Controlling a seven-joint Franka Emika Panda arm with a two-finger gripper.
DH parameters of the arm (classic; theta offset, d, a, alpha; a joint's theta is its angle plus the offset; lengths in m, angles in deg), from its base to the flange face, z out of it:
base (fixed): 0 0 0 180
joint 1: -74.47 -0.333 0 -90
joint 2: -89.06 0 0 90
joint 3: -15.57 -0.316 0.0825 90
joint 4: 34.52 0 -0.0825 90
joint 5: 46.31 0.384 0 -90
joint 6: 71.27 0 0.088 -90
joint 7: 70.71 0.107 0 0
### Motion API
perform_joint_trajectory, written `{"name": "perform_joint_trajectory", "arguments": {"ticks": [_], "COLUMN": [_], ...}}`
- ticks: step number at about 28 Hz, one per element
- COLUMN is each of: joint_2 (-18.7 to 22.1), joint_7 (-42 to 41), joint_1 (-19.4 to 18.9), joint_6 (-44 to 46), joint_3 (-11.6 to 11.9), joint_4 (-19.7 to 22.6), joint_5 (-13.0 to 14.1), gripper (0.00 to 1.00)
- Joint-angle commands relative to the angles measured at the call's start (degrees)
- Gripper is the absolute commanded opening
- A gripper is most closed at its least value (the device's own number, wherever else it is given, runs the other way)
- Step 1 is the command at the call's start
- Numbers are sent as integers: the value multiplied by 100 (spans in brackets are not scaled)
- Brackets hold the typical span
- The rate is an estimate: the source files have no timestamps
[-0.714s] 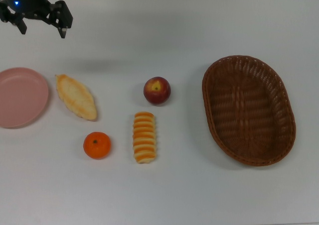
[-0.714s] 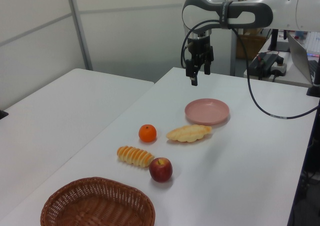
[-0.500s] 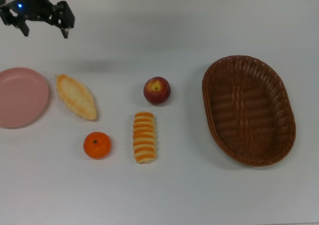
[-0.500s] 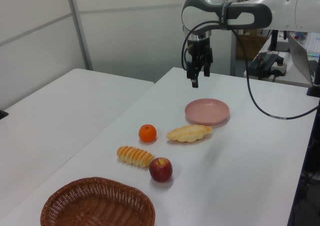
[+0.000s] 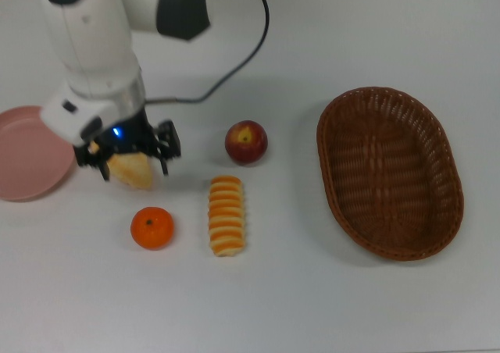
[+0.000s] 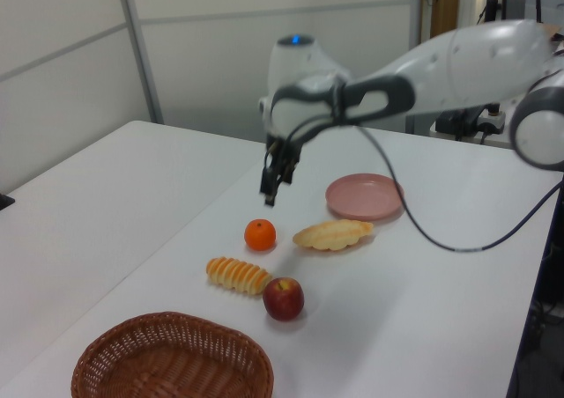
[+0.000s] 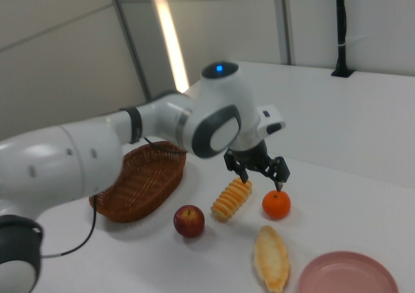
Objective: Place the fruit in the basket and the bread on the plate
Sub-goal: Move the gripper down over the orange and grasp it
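My gripper (image 5: 133,163) hangs open and empty above the table. In the top view it covers part of the flat pale loaf (image 5: 139,177). In the left view the gripper (image 6: 270,189) is a little above the orange mandarin (image 6: 260,234), and in the right view the gripper (image 7: 262,176) is just over the mandarin (image 7: 276,203). The mandarin (image 5: 152,228), the striped ridged roll (image 5: 226,215) and the dark-red apple (image 5: 246,142) lie loose on the table. The wicker basket (image 5: 449,212) holds nothing. The pink plate (image 5: 31,154) is bare.
The white arm (image 5: 94,48) reaches in from the top view's upper left, with a black cable (image 5: 234,64) looping beside it. The basket (image 6: 106,350) is at the left view's bottom edge. The plate (image 7: 347,273) is at the right view's bottom right.
The arm has swung from the top view's upper-left corner, beyond the plate, down and right to over the loaf and mandarin. The gripper stays open. The food has not moved.
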Motion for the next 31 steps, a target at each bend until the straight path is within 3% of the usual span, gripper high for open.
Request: {"name": "perform_joint_trajectory", "arguments": {"ticks": [1, 10, 14, 18, 28, 31], "joint_2": [-430, -738, -826, -923, -1090, -1099], "joint_7": [9, 9, 9, 18, 9, 9], "joint_1": [-232, -302, -302, -302, -302, -302], "joint_6": [-567, -1269, -1473, -1569, -1596, -1596], "joint_3": [57, 66, 74, 92, 109, 101], "joint_4": [-34, -34, -34, -34, -51, -42], "joint_5": [-16, -42, -208, -551, -701, -893], "gripper": [100, 100, 100, 100, 100, 100]}}
